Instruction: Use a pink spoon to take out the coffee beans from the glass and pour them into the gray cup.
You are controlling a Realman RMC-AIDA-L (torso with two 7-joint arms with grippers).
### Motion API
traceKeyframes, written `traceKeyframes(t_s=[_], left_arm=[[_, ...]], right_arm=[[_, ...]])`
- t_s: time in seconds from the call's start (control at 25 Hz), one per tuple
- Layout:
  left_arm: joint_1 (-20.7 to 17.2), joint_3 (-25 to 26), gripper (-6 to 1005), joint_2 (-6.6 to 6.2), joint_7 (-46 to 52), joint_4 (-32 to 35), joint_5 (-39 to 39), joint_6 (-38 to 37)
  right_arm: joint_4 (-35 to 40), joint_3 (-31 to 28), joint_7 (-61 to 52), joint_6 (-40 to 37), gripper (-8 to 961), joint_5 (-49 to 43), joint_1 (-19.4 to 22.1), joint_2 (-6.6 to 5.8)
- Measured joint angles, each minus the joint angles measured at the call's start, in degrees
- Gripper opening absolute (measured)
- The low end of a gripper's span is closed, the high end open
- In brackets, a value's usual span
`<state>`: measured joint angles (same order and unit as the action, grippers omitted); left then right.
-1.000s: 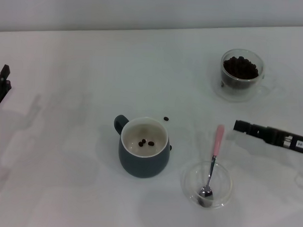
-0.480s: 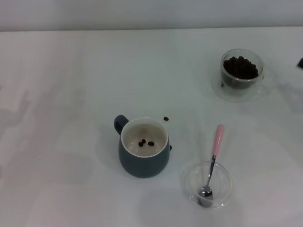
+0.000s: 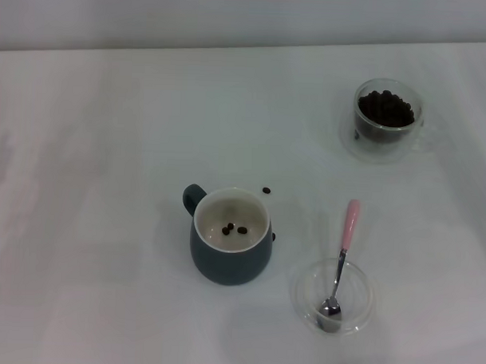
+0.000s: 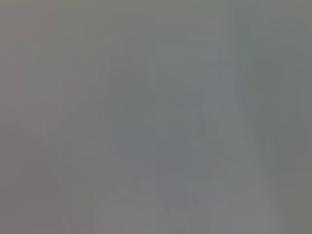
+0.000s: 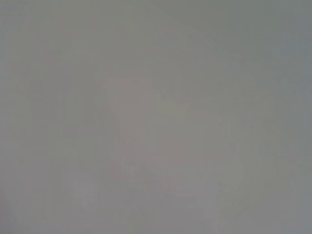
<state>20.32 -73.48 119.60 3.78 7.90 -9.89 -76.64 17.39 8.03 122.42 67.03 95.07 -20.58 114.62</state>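
In the head view the gray cup [image 3: 230, 247] stands near the table's middle, handle to the left, with three coffee beans [image 3: 234, 228] on its cream bottom. The pink spoon [image 3: 342, 253] rests with its metal bowl in a shallow clear dish [image 3: 333, 295] at the front right, pink handle leaning over the far rim. The glass [image 3: 387, 117] at the back right is about half full of dark beans. Neither gripper shows in any view; both wrist views show only a plain grey surface.
A loose bean [image 3: 267, 190] lies on the white table [image 3: 107, 185] just behind the cup, and another dark one [image 3: 273, 236] sits against the cup's right side. A pale wall runs along the table's far edge.
Both arms have left the head view: the left gripper withdrew off the left edge, the right one off the right edge. Cup, spoon, dish and glass stayed put.
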Motion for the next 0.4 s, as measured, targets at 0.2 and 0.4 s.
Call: traceKeyframes(t_s=[0.2, 0.4], left_arm=[[0.65, -0.31, 749, 0.16, 0.48, 0.01, 5.36, -0.11], [1.37, -0.44, 750, 0.22, 1.6, 0.01, 5.87, -0.18]], right_arm=[[-0.26, -0.11, 7.19, -1.27, 257, 5.82, -0.73, 0.02], [-0.7, -0.08, 13.42, -1.99, 257, 6.59, -1.71, 0.06]])
